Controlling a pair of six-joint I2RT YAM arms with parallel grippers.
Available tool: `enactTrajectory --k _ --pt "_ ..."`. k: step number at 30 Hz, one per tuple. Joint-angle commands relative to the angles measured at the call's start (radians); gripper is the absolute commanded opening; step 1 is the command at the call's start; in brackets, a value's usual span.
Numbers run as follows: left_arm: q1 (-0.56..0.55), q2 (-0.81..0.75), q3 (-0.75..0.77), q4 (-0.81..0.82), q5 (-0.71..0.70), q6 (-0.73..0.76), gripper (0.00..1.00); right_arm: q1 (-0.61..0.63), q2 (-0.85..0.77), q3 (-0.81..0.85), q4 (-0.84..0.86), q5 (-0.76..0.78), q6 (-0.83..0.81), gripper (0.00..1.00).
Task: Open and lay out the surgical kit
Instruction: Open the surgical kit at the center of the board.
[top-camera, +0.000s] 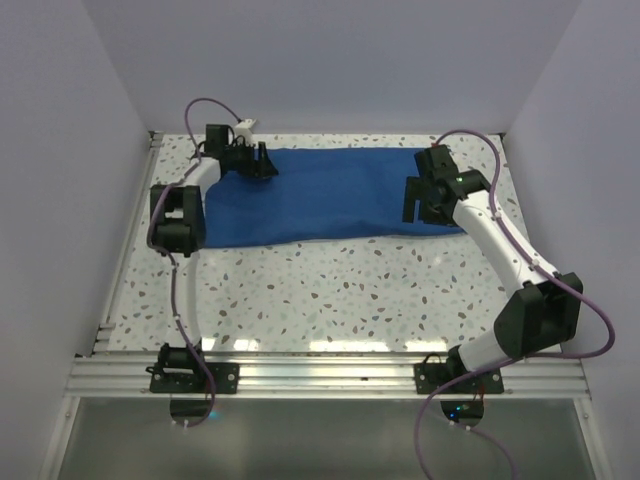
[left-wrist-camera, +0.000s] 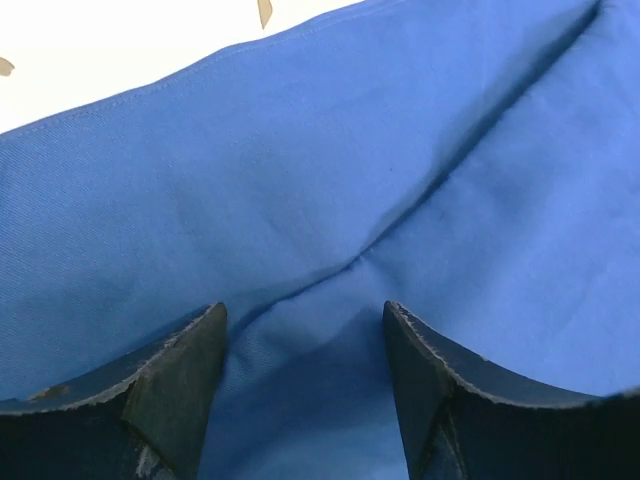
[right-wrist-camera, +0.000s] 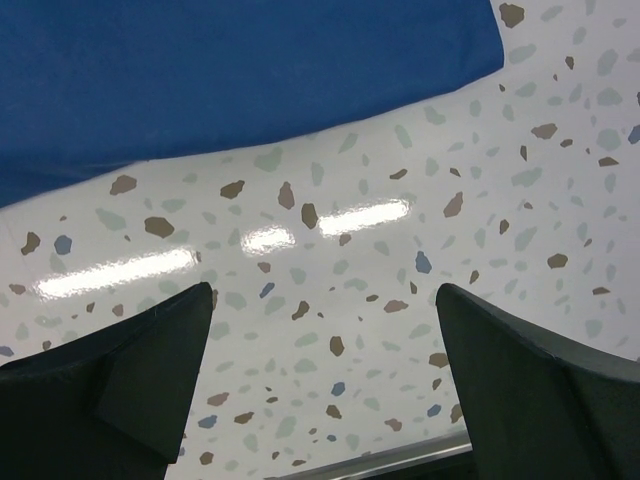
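1. At the far left corner of the blue cloth wrap (top-camera: 330, 195), the left gripper (top-camera: 262, 162) hangs just above the fabric, its jaws spread apart and holding nothing.
2. At the wrap's right end, the right gripper (top-camera: 411, 200) is likewise released, poised over the table (right-wrist-camera: 400, 300) just beside the cloth's edge.
3. The wrap is a finely woven royal-blue sheet, roughly rectangular and spread out flat. Soft creases meet beneath the left gripper. The table is glossy, pale and speckled.
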Motion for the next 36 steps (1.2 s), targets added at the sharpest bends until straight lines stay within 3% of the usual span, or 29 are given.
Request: enactTrajectory --k 1,4,5,7,8,12,14,19,21,23,32,36 --pt "0.034 -0.061 -0.051 -0.003 0.101 -0.013 0.67 0.01 -0.007 0.009 -0.022 0.022 0.0 0.99" --pt "0.036 -0.076 -0.063 0.006 0.143 -0.025 0.61 0.019 -0.007 -0.001 -0.021 0.023 0.003 0.99" --pt "0.036 -0.078 -0.065 0.008 0.151 -0.028 0.5 0.022 -0.007 -0.004 -0.022 0.026 0.003 0.99" --pt "0.036 -0.079 -0.066 0.008 0.158 -0.033 0.4 0.025 -0.004 -0.004 -0.025 0.035 0.003 0.99" --pt "0.062 -0.079 -0.066 0.008 0.158 -0.036 0.27 0.025 -0.003 -0.004 -0.025 0.04 0.001 0.99" --pt "0.062 -0.072 -0.072 0.017 0.161 -0.053 0.04 0.027 -0.001 -0.002 -0.031 0.054 0.0 0.99" --pt "0.062 -0.068 -0.078 0.023 0.158 -0.056 0.0 0.027 0.003 0.001 -0.031 0.054 0.0 0.99" --pt "0.062 -0.096 -0.106 0.089 0.154 -0.128 0.0 0.025 0.008 0.001 -0.024 0.057 -0.007 0.99" --pt "0.061 -0.175 -0.205 0.269 0.219 -0.252 0.0 0.027 0.016 0.004 -0.008 0.062 -0.013 0.99" --pt "0.047 -0.255 -0.282 0.371 0.195 -0.283 0.0 0.027 0.023 0.016 0.002 0.06 -0.016 0.99" --pt "-0.027 -0.616 -0.434 0.237 0.111 -0.151 0.0 0.027 0.085 0.114 0.053 0.008 -0.014 0.99" --pt "-0.135 -0.877 -0.682 0.131 0.063 -0.058 0.0 0.027 0.085 0.124 0.087 -0.007 -0.02 0.99"
